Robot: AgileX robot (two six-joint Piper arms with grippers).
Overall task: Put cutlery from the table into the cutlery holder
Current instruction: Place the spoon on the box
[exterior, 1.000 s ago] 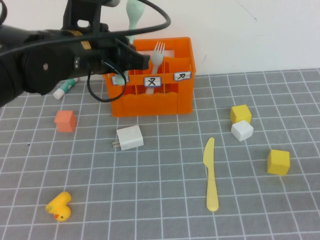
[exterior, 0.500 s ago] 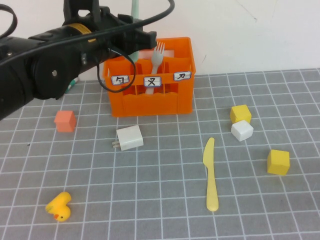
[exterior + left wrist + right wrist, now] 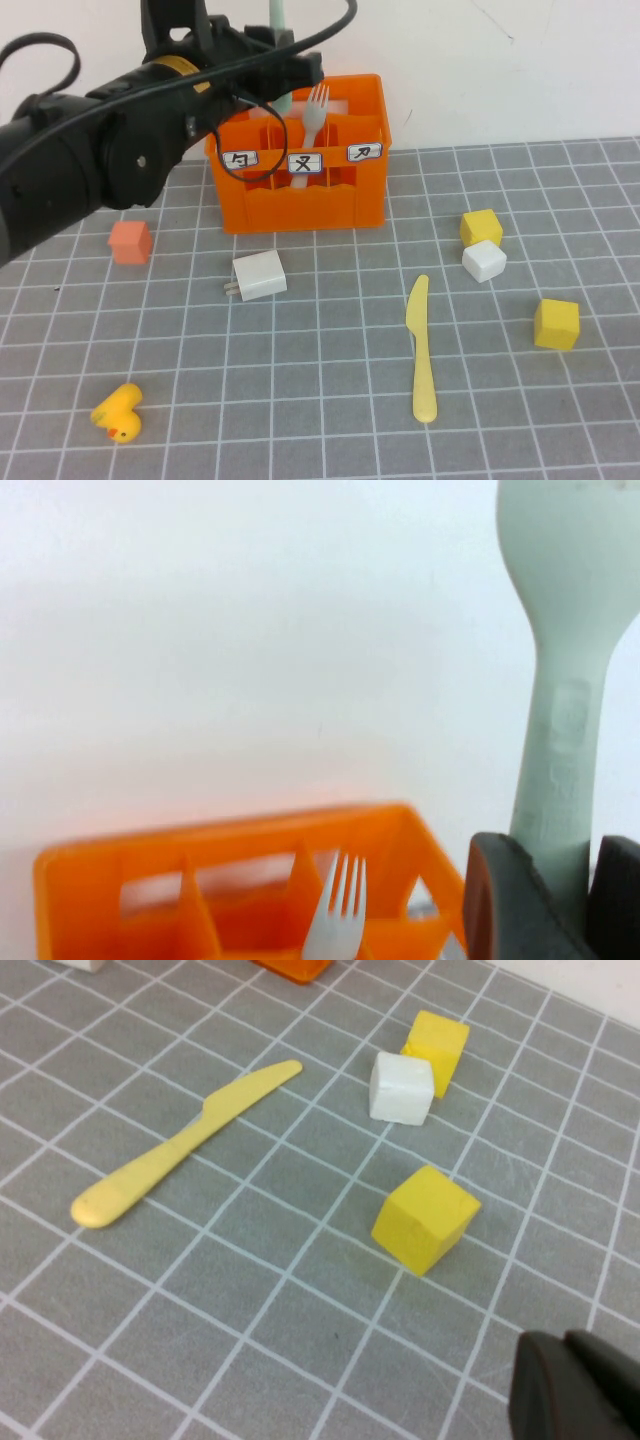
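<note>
Orange crate stands at the back of the desk, against the white wall, three white labels across its front. A pale fork stands upright, tines up, in the crate's middle compartment; the other compartments' contents cannot be made out.

Left gripper hangs above the crate's left rear corner, jaws closed narrowly on the handle of a mint-green spoon, bowl upward, clear of the crate.

Right gripper shows only as a dark tip, jaws fully closed and holding nothing, over the desk well to the right of the crate.

Yellow knife lies flat on the desk in front of the crate, to its right.

The left wrist view alone shows the spoon's bowl; the high view crops it. The right gripper appears only in the right wrist view
</note>
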